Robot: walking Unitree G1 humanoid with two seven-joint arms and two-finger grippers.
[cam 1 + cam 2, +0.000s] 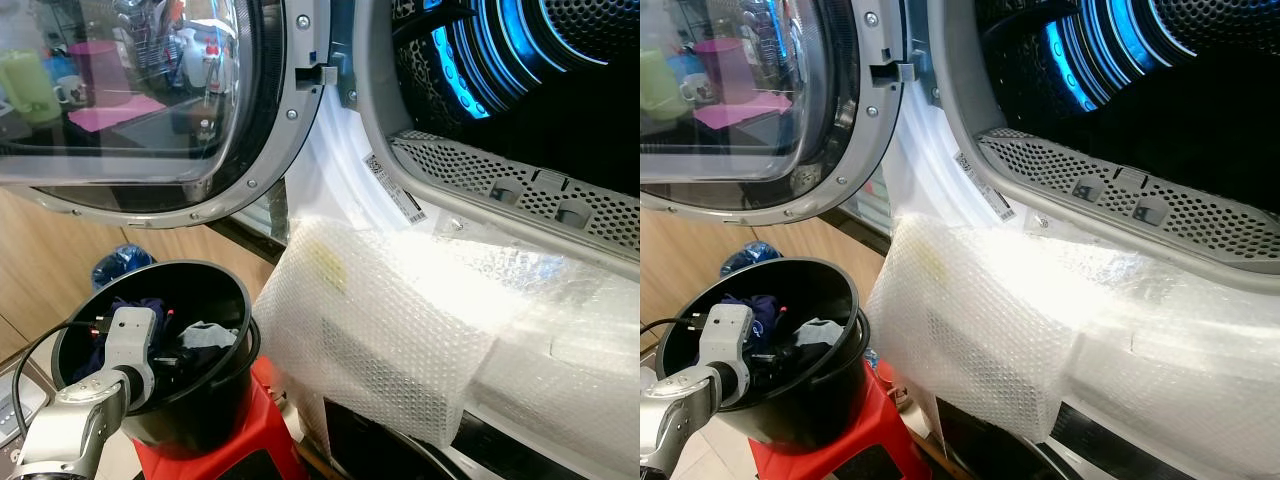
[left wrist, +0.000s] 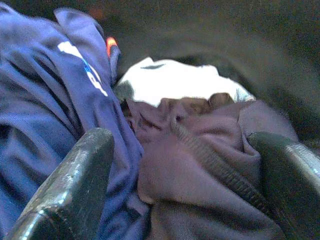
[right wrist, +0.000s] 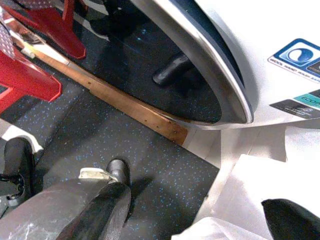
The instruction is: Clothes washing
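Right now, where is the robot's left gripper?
The left gripper is down inside the round black plastic bucket on the red stool, lower left of the head views, fingers open over a dark purple garment.

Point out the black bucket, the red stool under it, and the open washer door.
black bucket (image 1: 232, 300), left eye view, on its right rim.
red stool (image 1: 268, 420), left eye view, on its seat edge.
washer door (image 1: 262, 165), left eye view, on its grey frame.

Crumpled clothes (image 2: 165, 150) lie heaped inside the black bucket (image 1: 225, 375): blue, dark purplish and white pieces, perhaps a jacket among them.
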